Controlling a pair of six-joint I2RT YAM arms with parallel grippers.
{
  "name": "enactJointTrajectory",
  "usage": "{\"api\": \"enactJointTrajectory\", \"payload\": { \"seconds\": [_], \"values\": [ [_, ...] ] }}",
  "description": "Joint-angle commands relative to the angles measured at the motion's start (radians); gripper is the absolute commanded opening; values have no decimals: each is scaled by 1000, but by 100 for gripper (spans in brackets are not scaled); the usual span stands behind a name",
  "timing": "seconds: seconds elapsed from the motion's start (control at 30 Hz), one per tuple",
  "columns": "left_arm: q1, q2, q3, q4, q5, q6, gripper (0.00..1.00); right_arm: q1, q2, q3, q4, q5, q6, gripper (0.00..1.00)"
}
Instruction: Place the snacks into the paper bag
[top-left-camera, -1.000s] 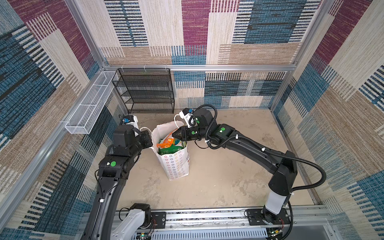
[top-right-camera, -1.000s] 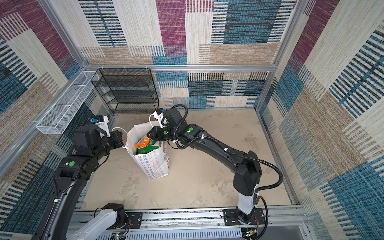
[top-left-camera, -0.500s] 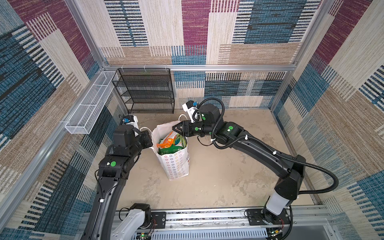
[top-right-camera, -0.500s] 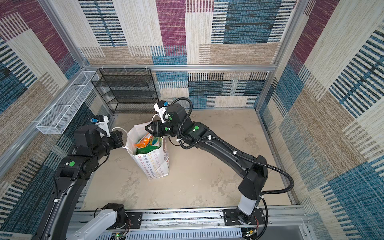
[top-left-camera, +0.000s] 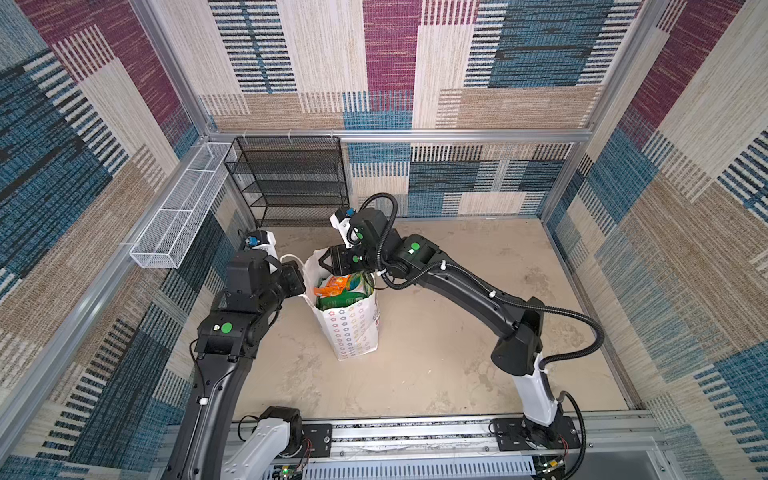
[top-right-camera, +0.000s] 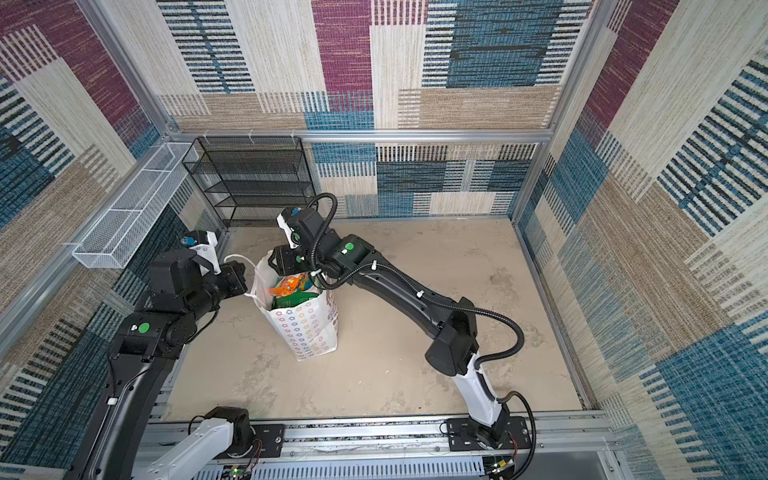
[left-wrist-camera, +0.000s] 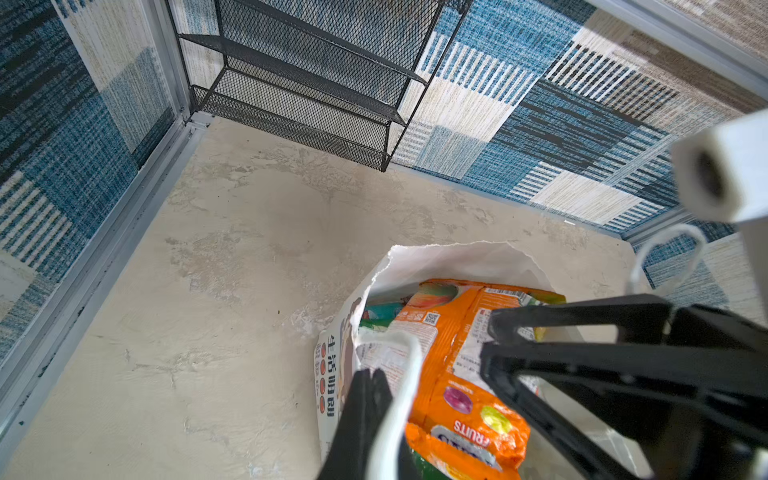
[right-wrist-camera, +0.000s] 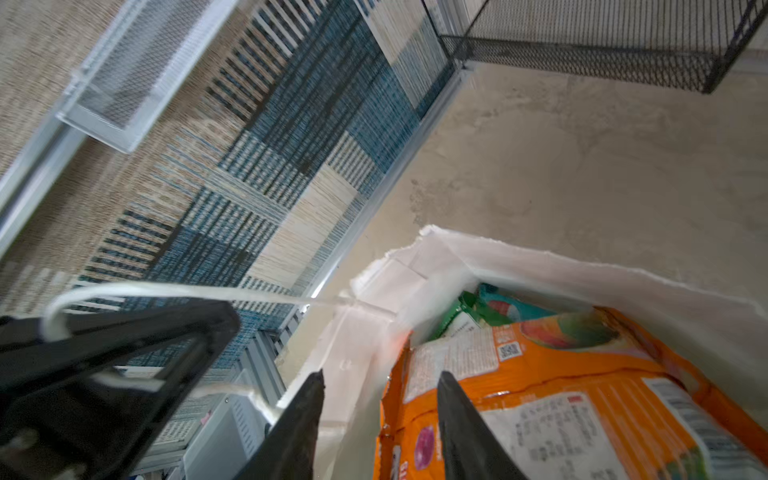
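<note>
Clearly, orange packet (left-wrist-camera: 432, 374) in paper bag (left-wrist-camera: 457, 257) reads "FRUITS".

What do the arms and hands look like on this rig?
Left arm and right arm: black moulded links, a white segment near the base, round green dots on joints. Right arm carries a black corrugated cable with white ties. White camera housing on each wrist. Left hand and right hand: black, slim tapered fingers.

In both top views a black wire-mesh shelf rack (top-left-camera: 291, 178) (top-right-camera: 253, 178) stands left of centre against the back wall. A long white wire-mesh basket (top-left-camera: 183, 208) hangs on the left wall, near the rack's upper corner. The mottled beige surface (top-left-camera: 478, 332) fills the middle and right, enclosed by walls (top-left-camera: 390, 62) patterned in blue, maroon and tan patches.
</note>
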Motion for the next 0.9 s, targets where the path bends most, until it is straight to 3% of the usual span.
{"api": "enactJointTrajectory", "payload": {
  "seconds": [0.0,0.2,0.33,0.6,0.73,0.87],
  "values": [
    [2,-3,4,39,8,4,2,5,39,41,-145,50,-13,47],
    [2,-3,4,38,9,4,2,28,-31,-92,-153,125,17,49],
    [2,-2,5,38,5,4,2,27,-83,-223,-86,115,44,53],
    [2,1,2,42,2,5,2,27,-78,7,-25,-5,-54,59],
    [2,12,2,41,2,7,2,27,-157,2,71,-98,-122,71],
    [2,13,4,39,-4,11,2,17,-262,-67,86,0,-135,83]
  ]
}}
